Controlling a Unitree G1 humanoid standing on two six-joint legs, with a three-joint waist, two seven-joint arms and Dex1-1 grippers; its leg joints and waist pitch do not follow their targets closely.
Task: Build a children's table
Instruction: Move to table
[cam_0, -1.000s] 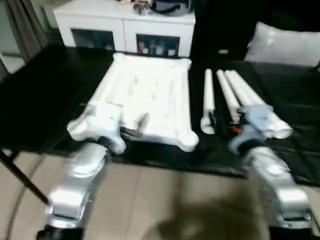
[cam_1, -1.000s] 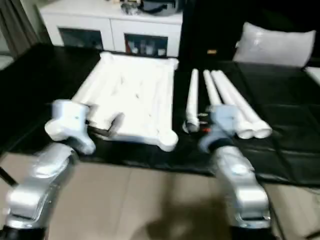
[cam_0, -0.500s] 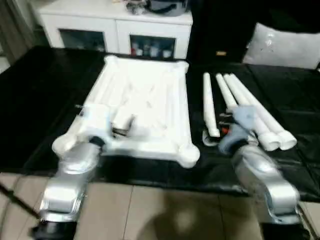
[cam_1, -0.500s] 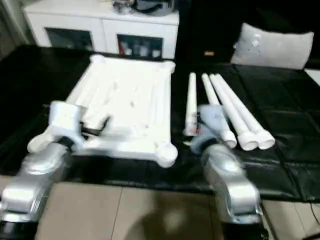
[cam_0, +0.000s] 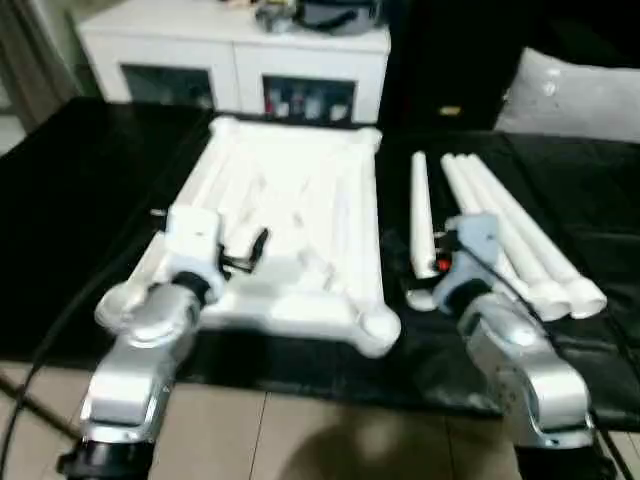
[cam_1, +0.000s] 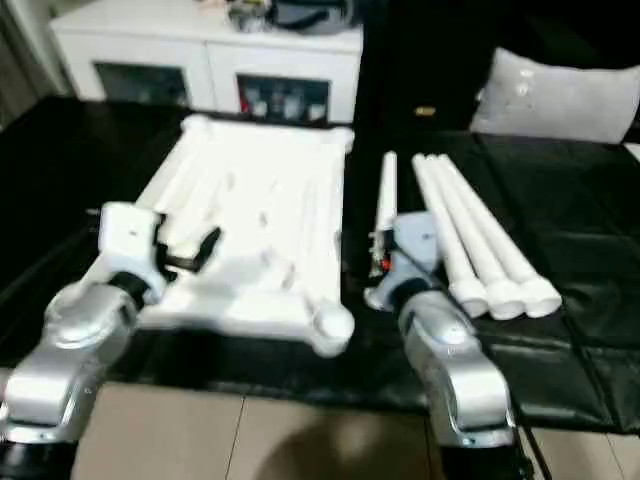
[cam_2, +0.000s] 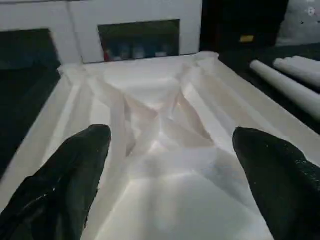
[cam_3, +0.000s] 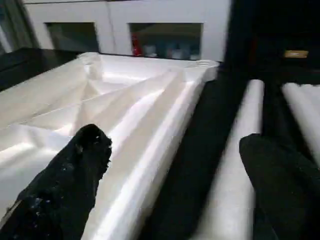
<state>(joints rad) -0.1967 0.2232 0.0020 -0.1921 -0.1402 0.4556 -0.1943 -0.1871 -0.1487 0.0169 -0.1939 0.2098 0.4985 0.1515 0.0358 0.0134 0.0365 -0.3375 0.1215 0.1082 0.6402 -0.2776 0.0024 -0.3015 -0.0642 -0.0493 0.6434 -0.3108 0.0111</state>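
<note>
Lying upside down on the black surface (cam_0: 90, 190), the white table top (cam_0: 300, 200) shows its ribbed underside and round corner sockets, the nearest one (cam_0: 378, 328) at the robot's side edge. Four white legs (cam_0: 500, 225) lie side by side on the same black surface to the right of the top: one (cam_0: 420, 205) sits apart and closer to the top, the other three are bunched together, touching.

The left gripper (cam_2: 167, 145) hangs over the near part of the top, jaws spread wide with nothing between them; its two black fingers (cam_2: 75, 165) frame the ribbing in the left wrist view. The right gripper (cam_3: 172, 145) hovers over the dark strip between the top's right edge and the single leg, jaws likewise wide open and empty.

Behind the black surface stands a white cabinet (cam_0: 235, 50) with glass doors, and a grey cushion (cam_0: 575, 95) rests at the far right. Tiled floor (cam_0: 300, 440) shows at the near edge
</note>
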